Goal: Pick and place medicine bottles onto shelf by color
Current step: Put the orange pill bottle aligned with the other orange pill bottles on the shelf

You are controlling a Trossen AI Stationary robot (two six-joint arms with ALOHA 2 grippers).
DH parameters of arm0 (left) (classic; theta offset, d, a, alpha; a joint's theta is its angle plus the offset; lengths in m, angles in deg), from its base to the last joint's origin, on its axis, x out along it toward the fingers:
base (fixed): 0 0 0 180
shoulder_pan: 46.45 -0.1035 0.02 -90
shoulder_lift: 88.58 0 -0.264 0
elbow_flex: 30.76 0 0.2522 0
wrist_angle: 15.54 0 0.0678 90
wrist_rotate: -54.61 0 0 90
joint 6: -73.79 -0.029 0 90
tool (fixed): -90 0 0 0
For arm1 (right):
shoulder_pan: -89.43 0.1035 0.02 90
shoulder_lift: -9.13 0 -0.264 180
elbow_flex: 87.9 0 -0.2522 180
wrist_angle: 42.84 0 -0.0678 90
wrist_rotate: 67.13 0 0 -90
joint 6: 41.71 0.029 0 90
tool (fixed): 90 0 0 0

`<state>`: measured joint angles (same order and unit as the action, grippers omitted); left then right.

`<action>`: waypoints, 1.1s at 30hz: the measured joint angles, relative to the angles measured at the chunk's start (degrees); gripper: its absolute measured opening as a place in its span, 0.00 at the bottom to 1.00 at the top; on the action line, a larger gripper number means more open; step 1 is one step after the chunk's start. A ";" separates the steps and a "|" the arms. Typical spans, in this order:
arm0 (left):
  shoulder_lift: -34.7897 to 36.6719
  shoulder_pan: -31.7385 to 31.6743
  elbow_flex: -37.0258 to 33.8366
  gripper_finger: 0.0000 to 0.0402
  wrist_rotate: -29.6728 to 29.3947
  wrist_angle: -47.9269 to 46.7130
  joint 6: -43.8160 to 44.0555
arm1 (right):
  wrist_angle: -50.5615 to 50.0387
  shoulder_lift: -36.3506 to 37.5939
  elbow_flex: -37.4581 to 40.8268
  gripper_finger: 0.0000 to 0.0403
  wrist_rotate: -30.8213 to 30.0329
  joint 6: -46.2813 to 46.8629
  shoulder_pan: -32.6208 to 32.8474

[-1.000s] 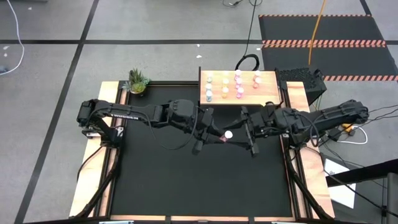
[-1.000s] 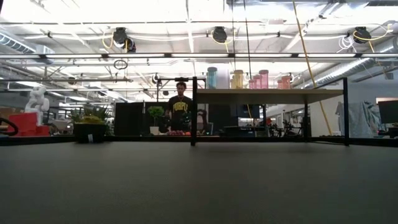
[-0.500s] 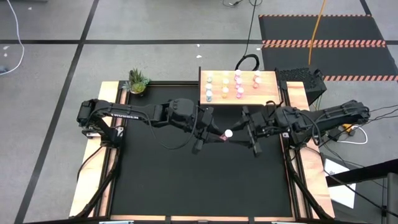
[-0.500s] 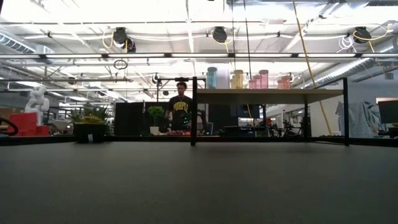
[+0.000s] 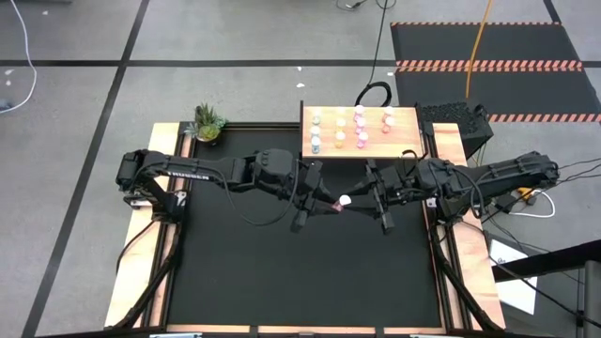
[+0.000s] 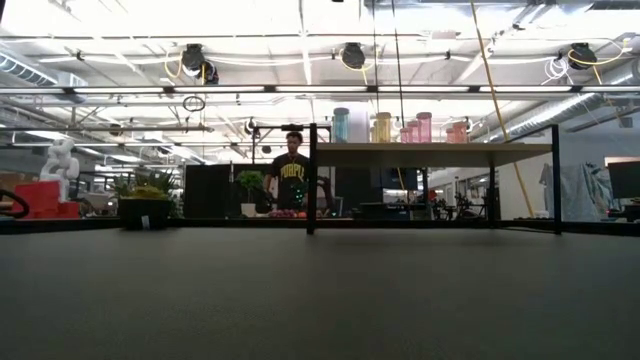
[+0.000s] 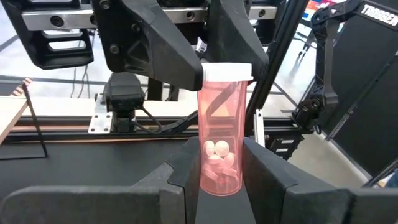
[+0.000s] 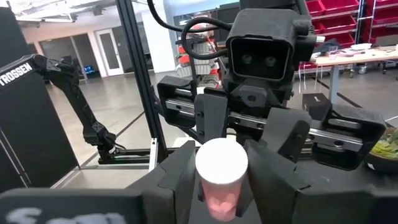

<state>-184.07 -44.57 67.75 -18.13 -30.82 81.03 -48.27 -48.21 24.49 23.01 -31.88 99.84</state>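
Black tabletop [image 5: 282, 272] fills the frame centre in the high view. Pale wood shelf [image 5: 406, 141] sits upper centre-right, holding rows of small white-capped bottles [image 5: 361, 129], pink, yellow and teal. Both arms meet just below the shelf. Left gripper [image 5: 324, 203] clamps a pink medicine bottle [image 7: 222, 143], its lower body between the fingers [image 7: 263, 171], cap pointing toward the right arm. Right gripper [image 5: 368, 195] has its fingers on either side of the bottle's white-capped end [image 8: 221, 164]; contact cannot be told.
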 joint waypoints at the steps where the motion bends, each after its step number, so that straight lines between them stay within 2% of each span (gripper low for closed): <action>1: 0.00 0.01 -0.01 0.26 -0.55 0.01 -0.01 | -0.07 0.00 0.00 0.31 0.00 0.00 0.00; 6: 0.00 0.03 -0.01 0.31 -2.21 1.39 -0.01 | 0.10 0.12 0.00 0.27 -0.23 0.01 0.00; 13: 0.00 -0.33 0.01 0.55 -7.42 1.77 0.82 | -2.55 0.30 0.02 0.28 -4.12 -0.02 -0.60; 20: 1.58 -2.58 0.14 0.76 -7.65 -0.09 3.09 | -13.26 4.05 0.07 0.28 -14.30 -1.72 -2.08; 25: 4.35 -3.92 0.14 0.87 -7.39 -5.40 1.08 | -20.04 9.00 0.09 0.29 -22.68 -2.60 -4.59; 28: 5.91 -4.91 0.04 0.90 -7.90 -8.18 -0.58 | -24.45 11.93 0.08 0.28 -29.29 -3.06 -7.09; 31: 8.11 -6.18 -0.04 0.91 -11.17 -11.50 -1.20 | -29.28 13.54 0.21 0.29 -35.93 -3.63 -10.27; 33: 8.63 -7.23 0.16 0.90 -13.34 -9.90 -1.66 | -31.53 14.08 1.55 0.30 -37.96 -5.79 -12.88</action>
<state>-175.43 -51.80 67.91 -31.47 -40.72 79.38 -79.80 -34.14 26.04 -14.95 -37.68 86.96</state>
